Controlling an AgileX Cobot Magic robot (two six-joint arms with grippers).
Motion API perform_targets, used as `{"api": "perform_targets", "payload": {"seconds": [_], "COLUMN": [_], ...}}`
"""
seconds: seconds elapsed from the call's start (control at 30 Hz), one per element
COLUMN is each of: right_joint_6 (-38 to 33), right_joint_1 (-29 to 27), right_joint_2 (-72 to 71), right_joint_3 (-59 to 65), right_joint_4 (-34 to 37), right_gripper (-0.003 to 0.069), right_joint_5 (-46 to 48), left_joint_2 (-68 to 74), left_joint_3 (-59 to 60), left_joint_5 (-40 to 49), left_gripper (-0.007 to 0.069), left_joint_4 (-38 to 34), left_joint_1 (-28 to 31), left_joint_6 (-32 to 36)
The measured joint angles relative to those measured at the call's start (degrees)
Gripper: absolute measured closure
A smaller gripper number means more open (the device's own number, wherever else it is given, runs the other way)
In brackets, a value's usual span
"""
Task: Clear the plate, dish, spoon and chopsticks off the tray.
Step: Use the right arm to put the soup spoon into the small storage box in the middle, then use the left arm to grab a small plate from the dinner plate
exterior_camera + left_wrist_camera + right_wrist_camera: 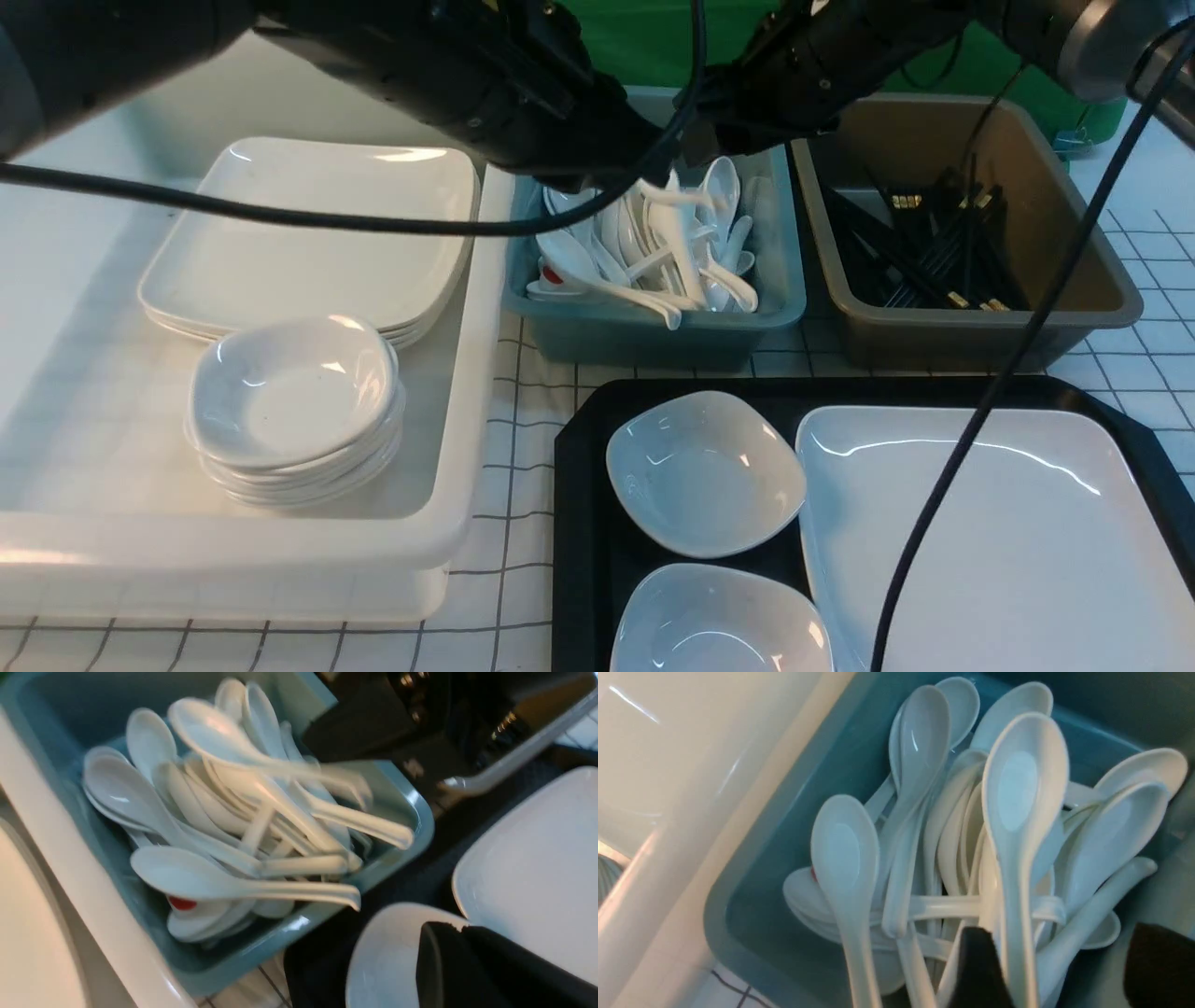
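Over the checked counter [523, 411], the spoon [1017, 812] is let go into the tub [775, 882] beneath the parted right pincer [1069, 970]; the left pincer [462, 956] is closed.

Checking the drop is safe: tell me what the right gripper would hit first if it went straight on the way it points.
Likely the spoon lying just ahead of the open right gripper, atop the spoon pile in the blue tub; depth is hard to judge.
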Motion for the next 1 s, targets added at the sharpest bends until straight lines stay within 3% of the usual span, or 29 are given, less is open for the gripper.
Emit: {"api": "perform_targets", "payload": {"seconds": [0.07, 0.13, 0.2, 0.3, 0.37, 0.53, 0.6, 0.73, 1.0], "right_joint_6": [-0.5, -1.3, -1.4, -1.5, -1.4, -1.3, -1.3, -2.1, -0.6], "right_joint_1": [0.0, 0.0, 0.0, 0.0, 0.0, 0.0, 0.0, 0.0, 0.0], "right_joint_2": [-0.9, -2.7, -5.8, -12.0, -17.4, -30.0, -37.6, -50.1, -68.2], "right_joint_3": [-2.0, -3.1, -3.2, -3.1, -1.2, 9.2, 19.4, 39.5, 66.0], "right_joint_4": [-1.1, -3.8, -6.9, -9.7, -9.9, -9.8, -9.9, -10.0, -9.8], "right_gripper": [0.0157, 0.0196, 0.0292, 0.0528, 0.0613, 0.0648, 0.065, 0.065, 0.0653], "right_joint_5": [5.2, 10.1, 12.0, 12.7, 12.5, 12.5, 12.6, 12.2, 4.6], "left_joint_2": [0.0, 0.0, 0.1, 1.3, 2.7, 6.4, 9.0, 12.6, 18.3], "left_joint_3": [0.0, 0.0, 0.0, 0.7, 2.2, 4.9, 5.1, 5.1, 5.1], "left_joint_5": [2.9, 6.4, 11.5, 17.4, 19.0, 19.6, 18.4, 15.0, 14.6], "left_gripper": [0.0575, 0.0575, 0.0575, 0.0575, 0.0573, 0.055, 0.0507, 0.0375, 0.0125], "left_joint_4": [-1.1, -3.3, -6.2, -7.2, -6.6, -4.1, -0.1, 6.5, 8.1], "left_joint_1": [0.0, 0.0, -0.6, -3.5, -6.4, -12.1, -15.1, -17.2, -17.1], "left_joint_6": [0.8, 4.2, 8.5, 10.6, 10.8, 9.9, 6.6, 1.7, -2.6]}}
